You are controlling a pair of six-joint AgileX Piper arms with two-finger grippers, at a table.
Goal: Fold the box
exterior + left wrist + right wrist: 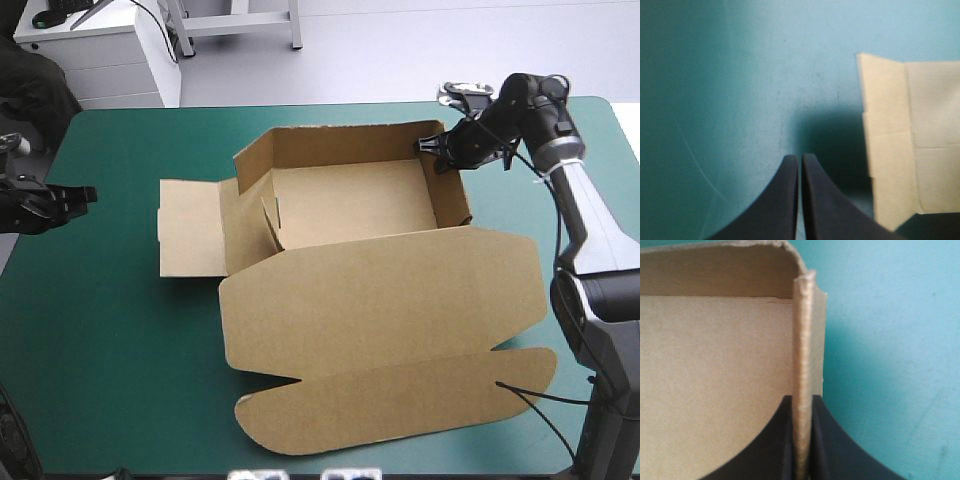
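The right claw (801, 399) pinched a wall of the brown box (380, 300) near the far edge of the counter (110, 360). The left claw (800, 158) was pressed together near the left edge.

Most of box (910, 145) cut off, left wrist view.

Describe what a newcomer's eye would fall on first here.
The brown box dominates mid-table: a tray with walls partly raised, its lid lying flat toward the near edge. The right end effector pinches the tray's far right wall corner, while the left end effector hangs shut over the teal-green cover, apart from the box.
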